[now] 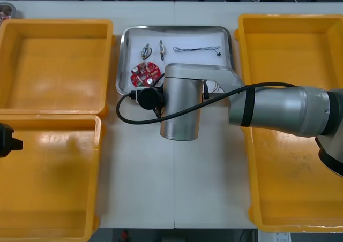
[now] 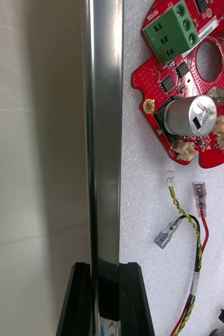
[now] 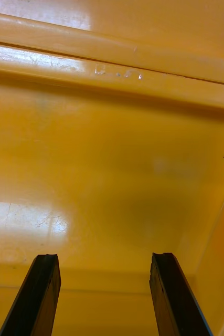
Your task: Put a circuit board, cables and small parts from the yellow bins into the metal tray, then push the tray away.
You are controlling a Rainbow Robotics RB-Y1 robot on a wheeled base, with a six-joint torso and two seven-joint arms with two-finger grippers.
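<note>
I find the right gripper (image 2: 105,269) at the near rim of the metal tray (image 1: 177,28). One black finger stands outside the rim over the table (image 1: 139,188) and the other inside on the tray's white floor, the pair clamped across the rim's thickness. I judge this hold is taken so that the tray can be driven away without the fingers skating over its lip. The right arm (image 1: 278,111) reaches in across the table from the robot's right side, its wrist above the tray's near edge. Inside the tray, the round red circuit board (image 1: 144,74) lies near the near-left corner, with two small metal parts (image 1: 146,51) beyond it. A black cable (image 1: 197,50) lies toward the far right, and a red and yellow cable (image 2: 195,247) sits just beside the board, near the inner finger but apart from it. With these contents in place, I judge loading done and the push to be the step in hand. One risk noted: the inner finger could catch the cable's loose terminals. The left gripper (image 3: 105,257) hangs parked over the near-left yellow bin (image 1: 99,167), fingers apart, holding nothing.
</note>
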